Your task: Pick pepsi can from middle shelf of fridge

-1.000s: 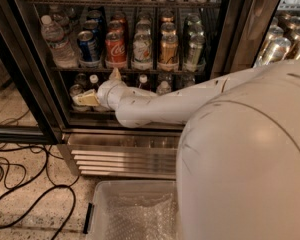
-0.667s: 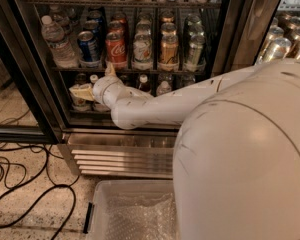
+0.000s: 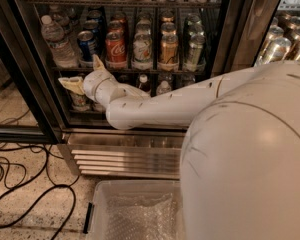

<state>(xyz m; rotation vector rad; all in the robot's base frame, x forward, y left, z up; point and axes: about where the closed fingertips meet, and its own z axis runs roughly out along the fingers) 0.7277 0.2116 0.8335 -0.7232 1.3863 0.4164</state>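
Observation:
The pepsi can [image 3: 87, 45], blue with a silver top, stands at the front left of the middle shelf [image 3: 155, 70] in the fridge [image 3: 236, 39]. A water bottle [image 3: 55, 41] is on its left and a red Coca-Cola can [image 3: 116, 49] on its right. My gripper [image 3: 80, 71] is open, just below and in front of the pepsi can at the level of the shelf rail. One finger [image 3: 71, 85] points left and the other [image 3: 98, 63] points up beside the can. It holds nothing. My white arm [image 3: 160, 106] crosses in front of the lower shelf.
A gold can [image 3: 168, 51] and greenish cans [image 3: 194, 49] stand further right on the same shelf. Small bottles [image 3: 162, 87] stand on the rack below. A clear plastic bin [image 3: 135, 209] sits on the floor by the slatted steel base [image 3: 125, 156]. Black cables [image 3: 25, 199] lie at the left.
My gripper has moved up and a little to the left, from the lower shelf's level to just under the pepsi can. The cans have not moved.

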